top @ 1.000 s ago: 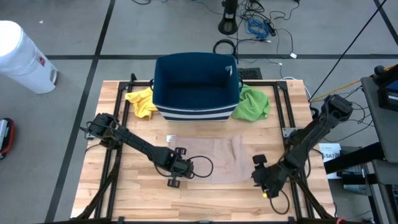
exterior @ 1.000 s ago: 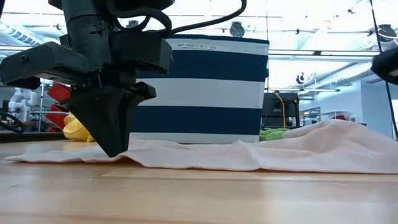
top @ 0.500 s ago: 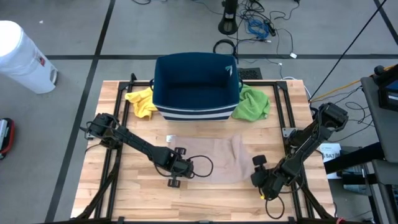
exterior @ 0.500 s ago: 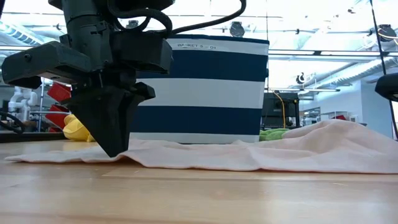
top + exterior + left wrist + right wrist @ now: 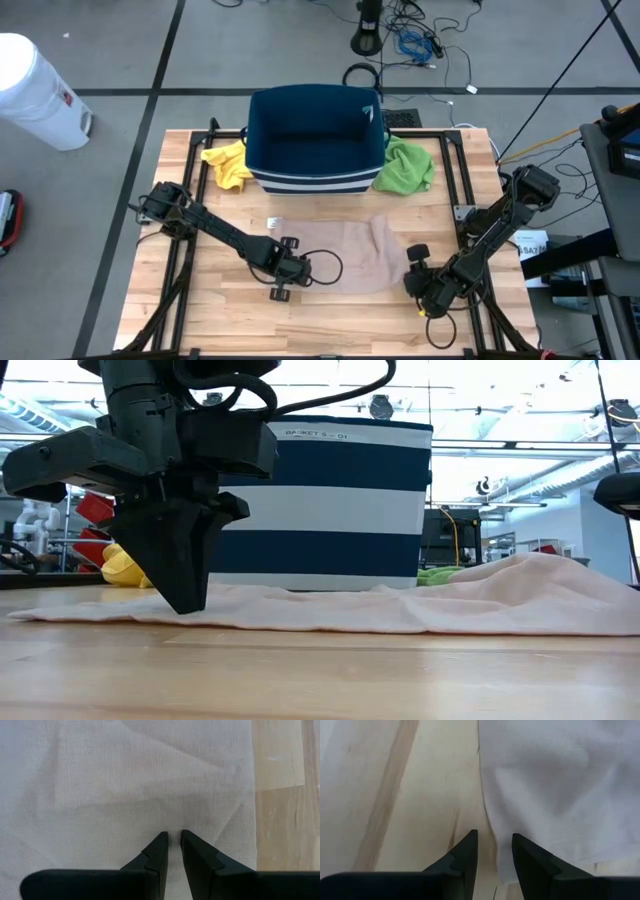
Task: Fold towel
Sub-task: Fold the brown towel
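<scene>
Lying mostly flat on the wooden table (image 5: 200, 310), in front of the striped basket (image 5: 316, 140): the pale towel (image 5: 345, 255), with its right side humped into a soft ridge, as the low view shows. Pinned near its front-left edge by the left gripper (image 5: 173, 840), fingers drawn to a narrow slit with no cloth caught between the tips yet; pressed straight down onto the fabric in the low view (image 5: 185, 600). Probably about to take a corner hold, for lifting one end over the other. Straddling the towel's front-right edge: the right gripper (image 5: 494, 842), fingers at a middling gap, one tip over bare wood, the other over cloth, hem running between them. No grip visible there yet; placed so as to close on that edge, by the look of it. Matching holds at both front corners would suit a fold away toward the basket.

Outward now: yellow cloth (image 5: 226, 163) left of the basket, green cloth (image 5: 405, 165) right of it, both bunched and untouched.

Writing: small white print along the basket's top band in the low view (image 5: 315, 432), reading roughly "BASKET", remainder too fine to make out. A small white tag (image 5: 274, 223) by the towel's back-left corner, unreadable.
</scene>
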Robot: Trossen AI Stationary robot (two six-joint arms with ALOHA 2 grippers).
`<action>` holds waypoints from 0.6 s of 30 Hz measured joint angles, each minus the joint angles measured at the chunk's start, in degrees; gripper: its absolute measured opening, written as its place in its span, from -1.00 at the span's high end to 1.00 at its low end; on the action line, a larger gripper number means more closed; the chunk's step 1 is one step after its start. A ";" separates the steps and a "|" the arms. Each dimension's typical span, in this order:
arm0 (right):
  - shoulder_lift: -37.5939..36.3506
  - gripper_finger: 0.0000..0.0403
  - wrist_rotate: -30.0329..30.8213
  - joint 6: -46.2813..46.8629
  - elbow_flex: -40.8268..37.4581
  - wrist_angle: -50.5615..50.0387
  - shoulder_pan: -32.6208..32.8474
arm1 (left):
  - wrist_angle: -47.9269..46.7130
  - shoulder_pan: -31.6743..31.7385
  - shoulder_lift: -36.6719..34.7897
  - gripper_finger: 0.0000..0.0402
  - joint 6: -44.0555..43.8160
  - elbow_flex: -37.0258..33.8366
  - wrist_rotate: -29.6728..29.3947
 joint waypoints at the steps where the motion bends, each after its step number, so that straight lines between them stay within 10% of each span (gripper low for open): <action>1: 0.25 0.49 -0.04 0.14 0.03 0.03 -0.24 | 0.02 0.00 0.00 0.69 0.01 0.00 -0.01; 18: 2.60 1.00 -0.18 -0.10 0.10 1.01 -1.73 | -0.12 -0.05 -2.71 0.69 0.58 -0.11 -0.94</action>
